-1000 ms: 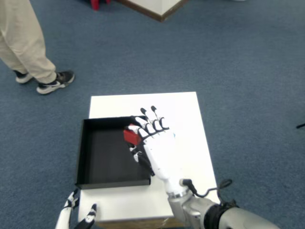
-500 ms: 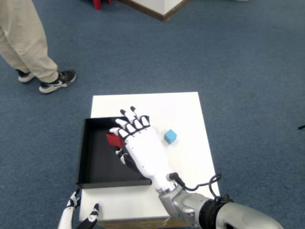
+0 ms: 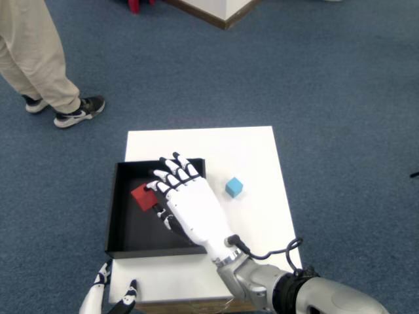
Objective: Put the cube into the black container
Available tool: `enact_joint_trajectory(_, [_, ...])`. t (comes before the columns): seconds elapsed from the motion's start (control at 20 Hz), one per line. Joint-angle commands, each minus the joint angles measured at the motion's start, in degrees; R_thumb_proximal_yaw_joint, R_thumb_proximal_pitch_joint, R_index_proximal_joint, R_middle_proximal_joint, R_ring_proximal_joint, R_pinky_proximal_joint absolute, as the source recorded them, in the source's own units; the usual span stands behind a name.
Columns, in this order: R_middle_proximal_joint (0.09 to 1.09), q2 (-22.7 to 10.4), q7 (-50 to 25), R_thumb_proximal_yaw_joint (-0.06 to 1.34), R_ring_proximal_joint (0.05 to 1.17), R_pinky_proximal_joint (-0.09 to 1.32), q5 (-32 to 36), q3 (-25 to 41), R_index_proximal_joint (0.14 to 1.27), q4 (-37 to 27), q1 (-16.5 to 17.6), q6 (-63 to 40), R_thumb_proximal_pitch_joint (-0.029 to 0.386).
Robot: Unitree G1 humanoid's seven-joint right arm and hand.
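- Since the black container (image 3: pixel 114 216) sits at the left of the white table (image 3: pixel 255 222), the job looks nearly done: only the last of the placing and pulling clear seem left.
- The red cube (image 3: pixel 142 197) is over its floor, a small matte block tilted corner-up; whether at the floor or how far above it, I cannot tell.
- The right hand (image 3: pixel 186 203) covers its right edge; whether the fingers grip or have loosened, I cannot tell.
- A blue cube (image 3: pixel 234 188) lies apart on the table.
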Motion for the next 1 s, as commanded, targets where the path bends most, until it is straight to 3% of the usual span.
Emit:
enact_joint_trajectory(0.05, [0.40, 0.15, -0.52, 1.22, 0.23, -0.01, -0.69, -1.46, 1.12, -2.16, -3.54, 1.10, 0.132])
enact_joint_trajectory(0.1, [0.40, 0.17, -0.38, 1.19, 0.23, 0.00, -0.62, -1.46, 1.06, -2.45, -3.61, 1.33, 0.129])
enact_joint_trajectory(0.15, [0.40, 0.15, -0.16, 1.00, 0.23, 0.00, -0.35, -1.51, 0.88, -2.83, -3.79, 1.82, 0.113])
enact_joint_trajectory(0.2, [0.39, 0.14, 0.15, 0.90, 0.22, -0.01, -0.11, -1.55, 0.79, -3.08, -3.94, 2.53, 0.101])
enact_joint_trajectory(0.35, [0.28, 0.14, 3.78, 0.72, 0.17, -0.03, -0.11, -1.61, 0.54, -4.80, -4.20, 8.09, 0.127])
enact_joint_trajectory(1.0, [0.24, -0.23, 4.53, 0.63, 0.16, -0.02, -0.35, -1.61, 0.47, -6.90, -2.02, 11.98, 0.132])
